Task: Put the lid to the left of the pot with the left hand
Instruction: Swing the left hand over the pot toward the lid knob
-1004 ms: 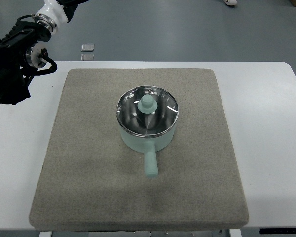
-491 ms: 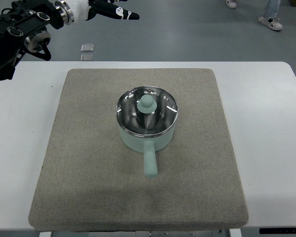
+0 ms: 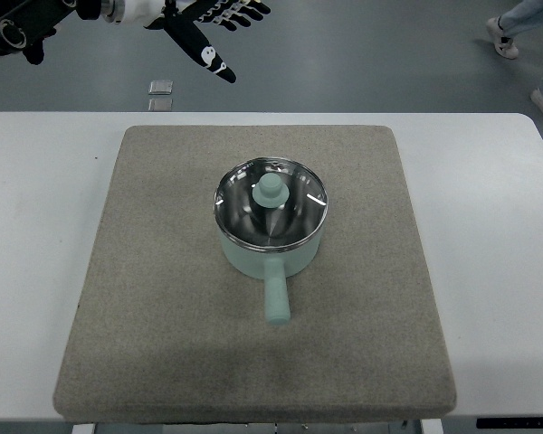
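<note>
While the left hand (image 3: 204, 27) hangs at the far top edge, beyond the white table (image 3: 45, 271), its black fingers (image 3: 244, 11) are spread wide and hold nothing; one long digit, likely the thumb, angles down toward the table. Its arm comes in from the upper left corner, dark with a white cuff at the wrist.

On the table lies a grey felt mat (image 3: 163, 344), and near its middle stands a pale mint-green saucepan (image 3: 267, 258) with its stubby handle (image 3: 276, 298) pointing toward the robot's side. A glass lid (image 3: 294, 221) with a metal rim sits squarely on the pot, and its green knob (image 3: 270, 191) stands upright at the centre. Hand and lid are well apart.

Beyond the table, on the grey floor, two small square plates (image 3: 161, 95) lie one behind the other. At the top right corner, a person's shoes (image 3: 525, 36) and trouser legs show.
</note>
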Robot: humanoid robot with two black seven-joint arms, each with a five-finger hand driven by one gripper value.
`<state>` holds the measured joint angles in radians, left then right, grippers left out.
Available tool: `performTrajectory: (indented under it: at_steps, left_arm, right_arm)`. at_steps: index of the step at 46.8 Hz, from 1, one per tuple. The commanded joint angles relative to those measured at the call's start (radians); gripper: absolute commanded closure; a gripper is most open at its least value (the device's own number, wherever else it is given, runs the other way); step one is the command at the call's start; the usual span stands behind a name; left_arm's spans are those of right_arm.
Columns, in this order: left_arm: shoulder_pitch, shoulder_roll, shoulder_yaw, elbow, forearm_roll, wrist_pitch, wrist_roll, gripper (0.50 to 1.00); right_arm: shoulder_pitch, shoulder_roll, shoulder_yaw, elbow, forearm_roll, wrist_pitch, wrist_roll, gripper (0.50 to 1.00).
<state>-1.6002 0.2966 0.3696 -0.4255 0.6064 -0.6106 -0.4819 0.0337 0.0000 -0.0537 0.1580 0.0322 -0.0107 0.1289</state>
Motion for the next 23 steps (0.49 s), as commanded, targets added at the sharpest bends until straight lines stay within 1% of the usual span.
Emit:
performTrajectory:
  at_steps: [1, 6, 9, 17, 23]
  left_arm:
    - [-0.007, -0.001, 0.000, -0.006, 0.059, 0.000, -0.007, 0.506]
    - [-0.009, -0.010, 0.002, -0.007, 0.079, 0.000, -0.029, 0.506]
    - [-0.015, -0.014, -0.001, -0.013, 0.078, 0.000, -0.029, 0.506]
    - [-0.041, -0.020, 0.000, -0.116, 0.079, 0.000, -0.040, 0.506]
    - [-0.046, -0.022, 0.002, -0.131, 0.085, 0.000, -0.058, 0.506]
  right_arm:
    - [0.000, 0.000, 0.000, 0.000, 0.000, 0.000, 0.000, 0.576]
    - [0.000, 0.000, 0.000, 0.000, 0.000, 0.000, 0.000, 0.576]
    - [0.000, 0.000, 0.000, 0.000, 0.000, 0.000, 0.000, 0.576]
    - [0.000, 0.000, 0.000, 0.000, 0.000, 0.000, 0.000, 0.576]
    - [0.000, 0.000, 0.000, 0.000, 0.000, 0.000, 0.000, 0.576]
